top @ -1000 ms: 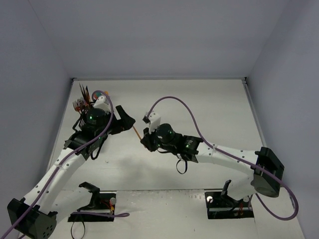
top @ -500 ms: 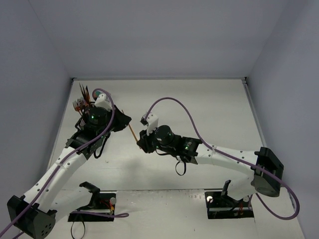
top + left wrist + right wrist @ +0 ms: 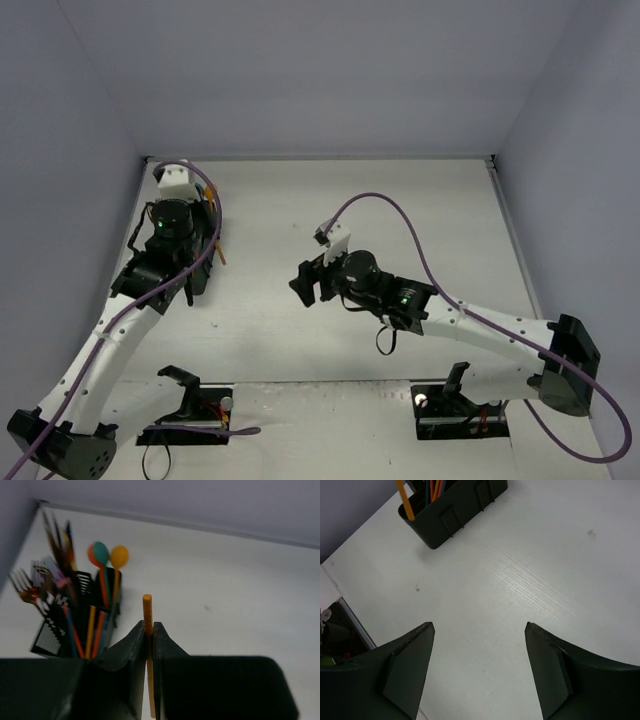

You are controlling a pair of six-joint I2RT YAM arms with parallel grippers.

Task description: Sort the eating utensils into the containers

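The black wire-mesh caddy (image 3: 49,636) stands at the table's far left and holds several upright utensils. Among them are a teal spoon, an orange spoon (image 3: 99,554), a gold spoon (image 3: 119,556) and copper forks (image 3: 24,587). My left gripper (image 3: 150,628) is shut on a slim orange utensil handle (image 3: 147,609), just right of the caddy. In the top view this gripper (image 3: 205,240) hovers over the caddy (image 3: 200,272), which the arm mostly hides. My right gripper (image 3: 308,283) is open and empty above the bare mid-table (image 3: 479,630). The caddy also shows in the right wrist view (image 3: 455,505).
The left wall (image 3: 70,200) and back wall (image 3: 320,80) stand close to the caddy. Purple cables (image 3: 400,215) loop off both arms. The arm bases (image 3: 460,410) sit at the near edge.
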